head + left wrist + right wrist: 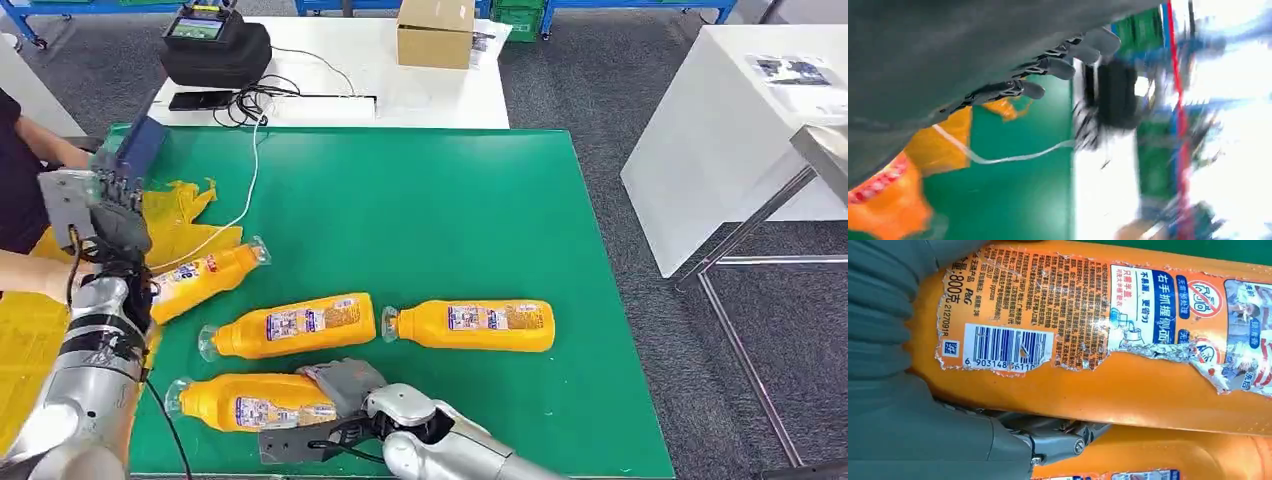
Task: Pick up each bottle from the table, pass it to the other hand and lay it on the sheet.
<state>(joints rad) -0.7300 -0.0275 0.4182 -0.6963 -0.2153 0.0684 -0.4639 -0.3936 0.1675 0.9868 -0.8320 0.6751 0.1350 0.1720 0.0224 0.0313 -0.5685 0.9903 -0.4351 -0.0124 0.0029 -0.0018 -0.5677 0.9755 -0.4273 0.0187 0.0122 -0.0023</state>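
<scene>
On the green bench (480, 200), four orange bottles lie on their sides. My right hand (340, 385) grasps the nearest bottle (250, 400) at its base, label (1048, 315) facing the wrist camera. My left hand (115, 215) hovers released, fingers (1048, 65) spread, above the yellow sheet (30, 330) at the bench's left edge.

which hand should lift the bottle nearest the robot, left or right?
Right. The right hand already lies against the nearest bottle, fingers at its base. The left hand is raised over the yellow sheet, away from that bottle, holding nothing, so it suits receiving the handover.
</scene>
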